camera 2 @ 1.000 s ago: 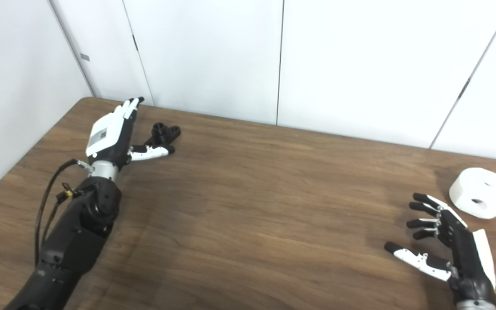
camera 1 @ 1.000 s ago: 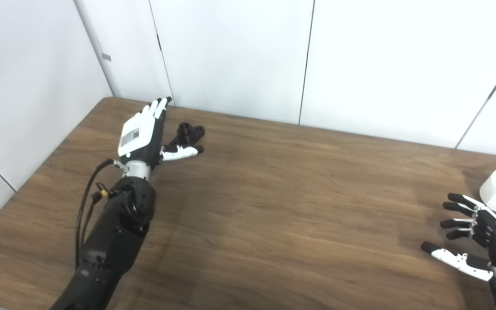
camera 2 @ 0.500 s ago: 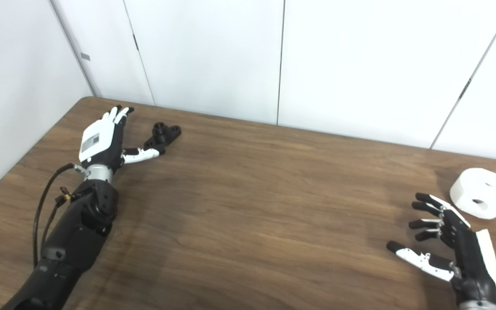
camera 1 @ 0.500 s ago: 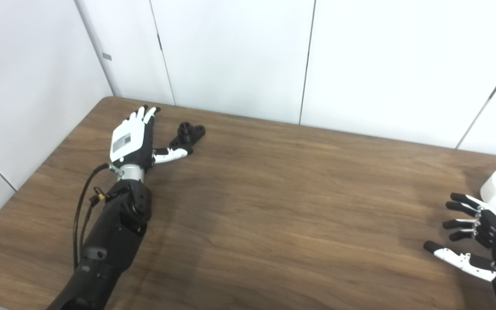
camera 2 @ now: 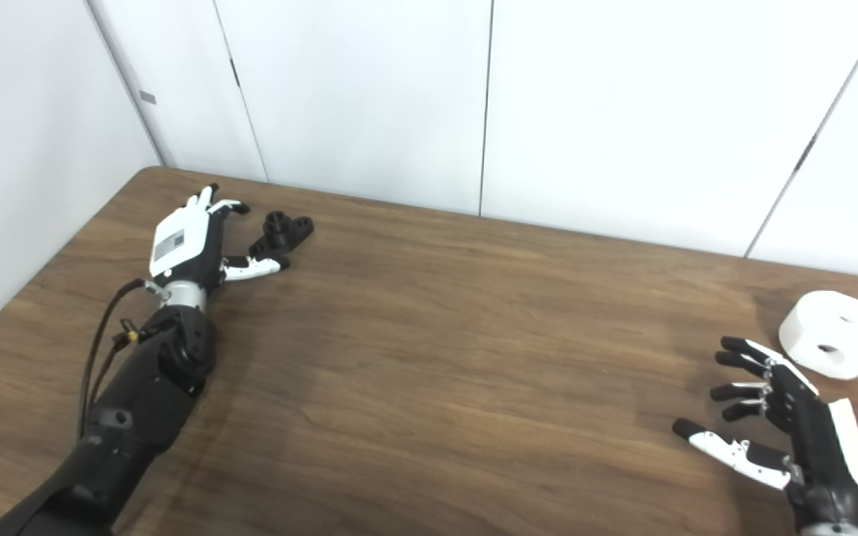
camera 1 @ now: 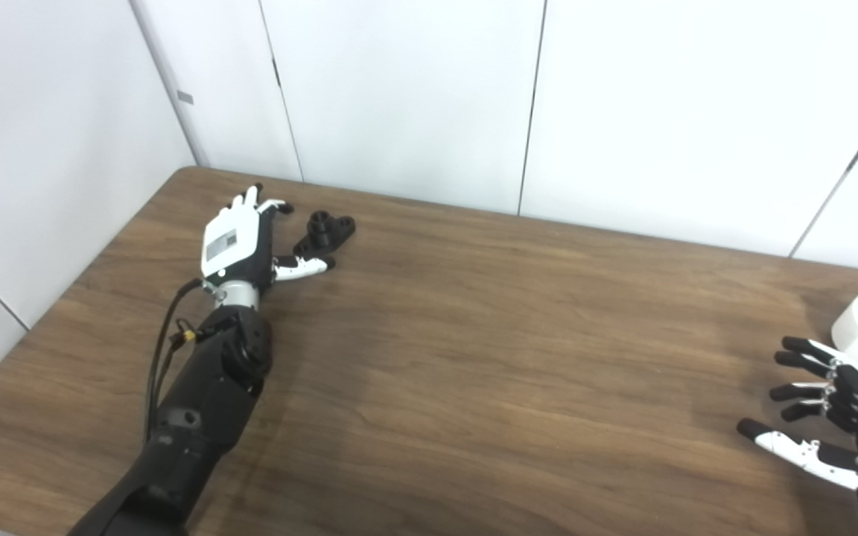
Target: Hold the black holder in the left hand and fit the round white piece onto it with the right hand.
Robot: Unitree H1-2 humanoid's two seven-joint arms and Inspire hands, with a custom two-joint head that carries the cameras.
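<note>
- I have my left hand [camera 1: 239, 237] out at the far left corner of the counter [camera 1: 474, 357], fingers spread and grasping nothing, thumb stretched toward the black holder [camera 1: 327, 231].
- The black holder lies flat on the counter just beside that hand, on its thumb side; the thumb tip sits very near its near edge, and I cannot tell whether it touches.
- My right hand [camera 2: 786, 424] hangs low at the right edge, released, fingers curled loosely apart, palm turned toward the middle.
- The round white piece [camera 2: 833, 344] rests on the counter just beyond those fingers, near but apart from them; a hole shows in its top face and another in its side wall.
- By my reckoning this is the opening step: reaching for the holder. Nothing is picked up yet and the two parts sit well apart, at opposite ends.
- Next I need to slide the left hand rightward so the holder comes between fingers and thumb, then close and lift.
- The holder is small and lumpy, so I expect to need a careful pinch, not a sweep that could push it away.
- The right hand then needs only a short reach forward to take the white piece.
</note>
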